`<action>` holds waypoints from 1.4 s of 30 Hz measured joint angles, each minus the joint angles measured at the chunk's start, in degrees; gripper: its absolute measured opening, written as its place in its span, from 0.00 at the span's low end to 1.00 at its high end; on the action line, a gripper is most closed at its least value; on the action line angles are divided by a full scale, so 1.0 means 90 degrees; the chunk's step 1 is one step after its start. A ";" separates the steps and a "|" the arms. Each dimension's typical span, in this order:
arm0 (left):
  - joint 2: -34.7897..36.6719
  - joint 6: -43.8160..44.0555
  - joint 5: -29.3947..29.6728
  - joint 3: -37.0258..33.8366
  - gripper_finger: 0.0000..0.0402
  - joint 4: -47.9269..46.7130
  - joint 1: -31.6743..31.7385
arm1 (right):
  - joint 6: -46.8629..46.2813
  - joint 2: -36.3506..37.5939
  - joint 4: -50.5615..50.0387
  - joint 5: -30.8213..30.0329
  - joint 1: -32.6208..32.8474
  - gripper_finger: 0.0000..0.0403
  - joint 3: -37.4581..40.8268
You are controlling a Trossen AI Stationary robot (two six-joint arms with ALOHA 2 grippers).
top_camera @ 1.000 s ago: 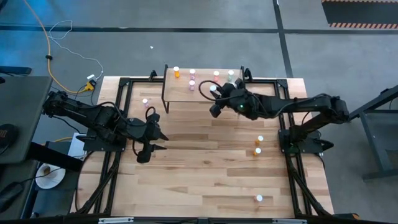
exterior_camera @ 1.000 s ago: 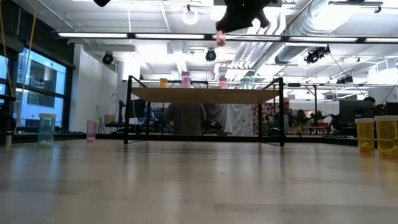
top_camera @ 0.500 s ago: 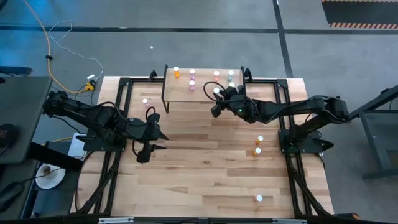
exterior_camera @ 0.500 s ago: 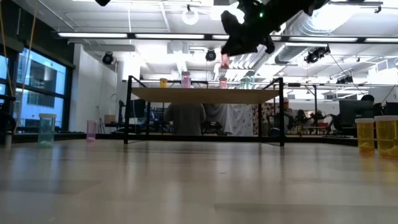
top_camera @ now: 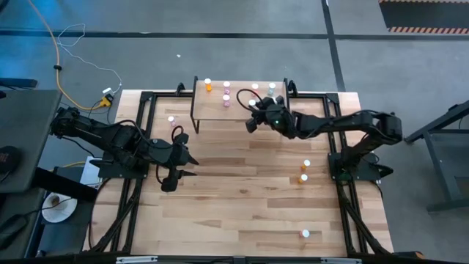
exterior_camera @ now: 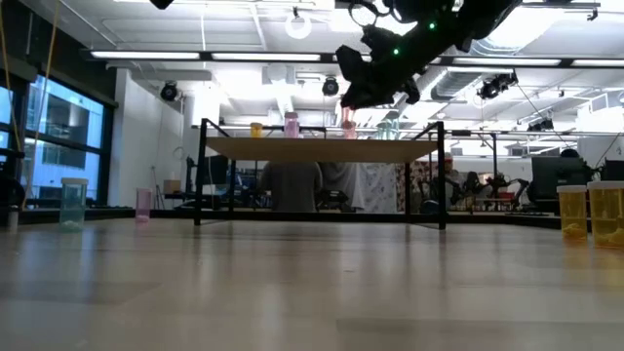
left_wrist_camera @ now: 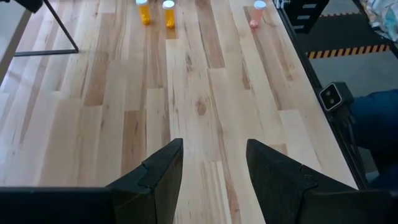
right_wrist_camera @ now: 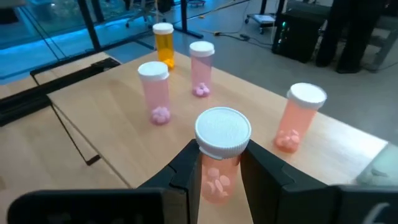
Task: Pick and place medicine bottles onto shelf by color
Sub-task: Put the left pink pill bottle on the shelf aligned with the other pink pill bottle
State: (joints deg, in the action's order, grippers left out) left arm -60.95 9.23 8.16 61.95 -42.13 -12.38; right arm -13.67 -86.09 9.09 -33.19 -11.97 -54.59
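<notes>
While a pink, white-capped bottle [right_wrist_camera: 219, 155] is pinched between its two dark fingers [right_wrist_camera: 184, 167], the right claw [top_camera: 253, 117] is held above the shelf [top_camera: 212, 108], over that platform's near edge toward its right part. In the right wrist view the held bottle is seen upright, its cap [right_wrist_camera: 222, 132] standing clear above the fingertips. Beyond it, on the shelf top, two pale pink bottles [right_wrist_camera: 155, 92] are stood close together, an orange bottle [right_wrist_camera: 163, 43] is placed farther back, and a salmon-pink bottle [right_wrist_camera: 296, 116] is set off to one side. From the low view the right claw is shown hanging just over the shelf's right half, with the bottle's base near the level of the bottles already there; whether it touches the top cannot be told. The left claw [left_wrist_camera: 211, 180] is kept high over the bare wooden surface [top_camera: 242, 198], on the left side and well apart from the shelf, its fingers spread with nothing between them. Two orange bottles [top_camera: 304, 170] are left on the surface near the right arm's base, and another bottle [top_camera: 305, 234] is seen near the right front corner. A teal bottle [exterior_camera: 72, 203] and a small pink one [exterior_camera: 143, 203] are stood on the surface left of the shelf.
</notes>
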 joint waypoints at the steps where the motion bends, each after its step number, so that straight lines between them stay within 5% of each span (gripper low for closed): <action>1: 0.0000 0.0000 0.0000 0.0000 0.42 0.0000 0.0000 | 0.0000 -0.0029 0.0006 0.0058 -0.0030 0.21 0.0000; 42: 0.0000 0.0019 -0.0002 0.0000 0.42 0.0005 0.0000 | 0.0021 -0.0264 -0.0088 0.0253 -0.0379 0.21 -0.0005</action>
State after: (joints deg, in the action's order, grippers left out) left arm -60.95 9.41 8.14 61.95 -42.09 -12.38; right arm -13.48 -88.47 8.30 -30.92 -15.38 -54.63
